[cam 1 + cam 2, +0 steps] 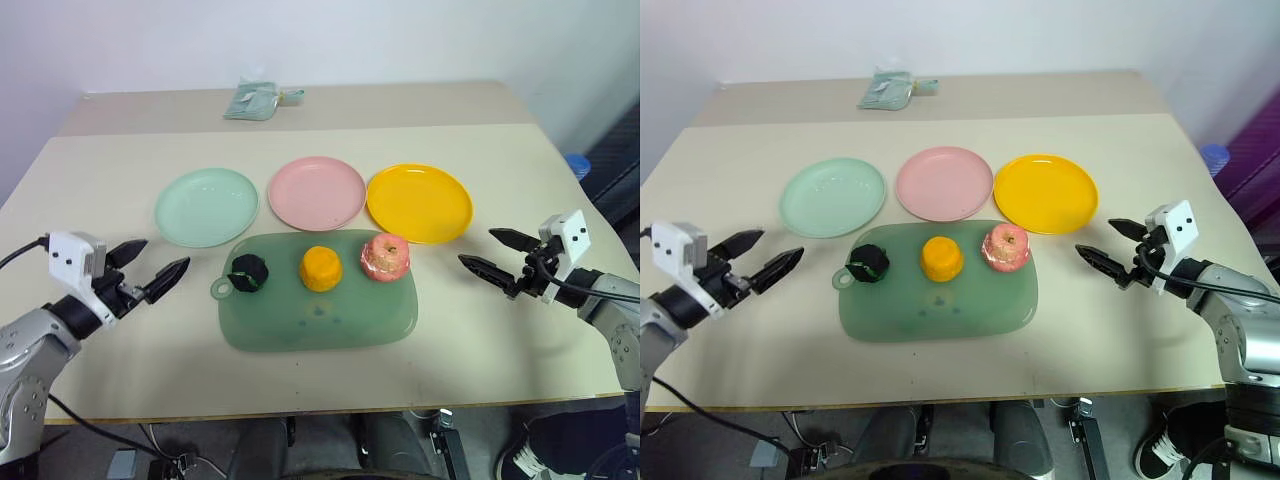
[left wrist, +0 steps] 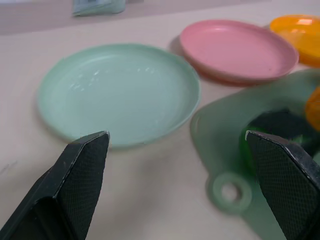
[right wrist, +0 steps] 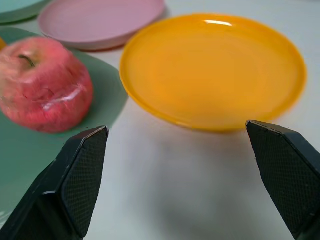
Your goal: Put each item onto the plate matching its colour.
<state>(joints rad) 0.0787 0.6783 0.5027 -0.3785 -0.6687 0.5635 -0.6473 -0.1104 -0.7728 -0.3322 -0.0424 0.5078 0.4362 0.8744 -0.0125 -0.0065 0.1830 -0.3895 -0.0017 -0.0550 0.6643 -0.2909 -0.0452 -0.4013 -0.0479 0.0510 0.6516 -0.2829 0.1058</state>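
**Fruit on the board, both grippers empty**

You see the dark lump [image 1: 247, 272], orange [image 1: 321, 268] and apple [image 1: 385, 256] on the green board [image 1: 300, 325], plates just behind. Left gripper [image 1: 158, 267] and right gripper [image 1: 490, 252] flank the board, jaws spread wide. The lump's details are unclear.

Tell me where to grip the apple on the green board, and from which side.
Grip the apple across its round middle, fingers either side of its widest part. Probably come from the right with the right gripper, which is open and nearest. The orange crowds its left; the board edge leaves its right side free.
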